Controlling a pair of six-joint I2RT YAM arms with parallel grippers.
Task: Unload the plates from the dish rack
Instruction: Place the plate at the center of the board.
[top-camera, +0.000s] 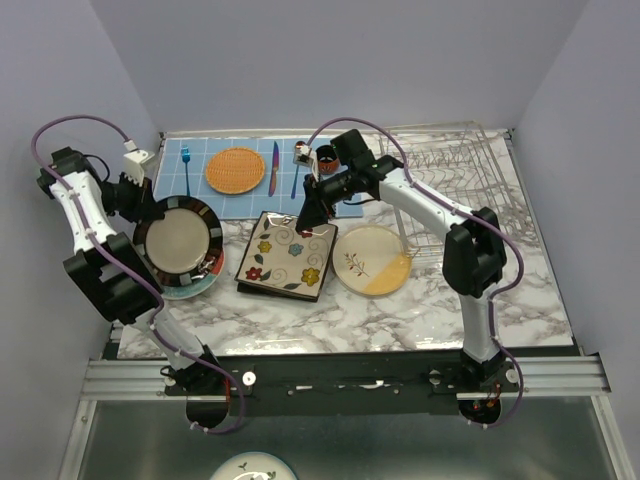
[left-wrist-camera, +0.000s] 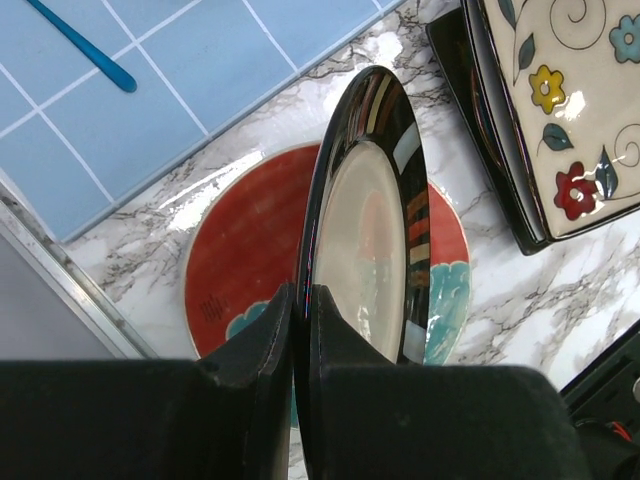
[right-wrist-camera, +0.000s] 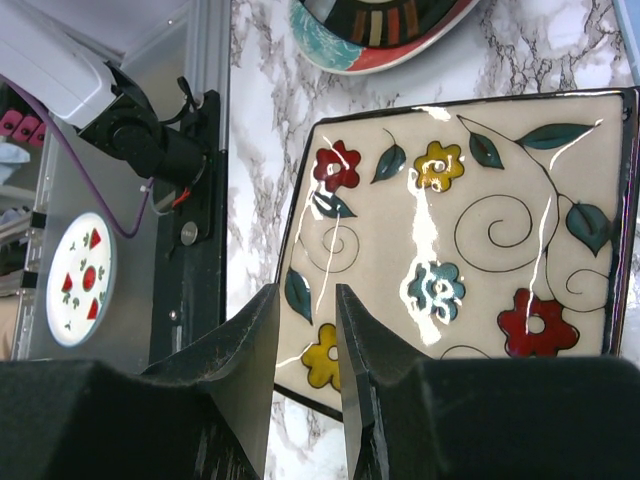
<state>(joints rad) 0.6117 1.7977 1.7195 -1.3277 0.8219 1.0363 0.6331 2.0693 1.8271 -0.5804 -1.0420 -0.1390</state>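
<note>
My left gripper is shut on the rim of a round stripe-rimmed dark plate, held tilted on edge over a red and teal plate that lies on the table. The top view puts this pair at the left. My right gripper is open with nothing between its fingers, hovering over the far edge of the flowered square plate. That plate lies on a dark square plate at the table's middle. A cream and yellow round plate lies to its right. The wire dish rack stands at the back right.
A blue placemat at the back carries an orange woven mat, a blue fork and a knife. A small dark-red cup stands beside my right arm. Below the table's front edge lies a white plate.
</note>
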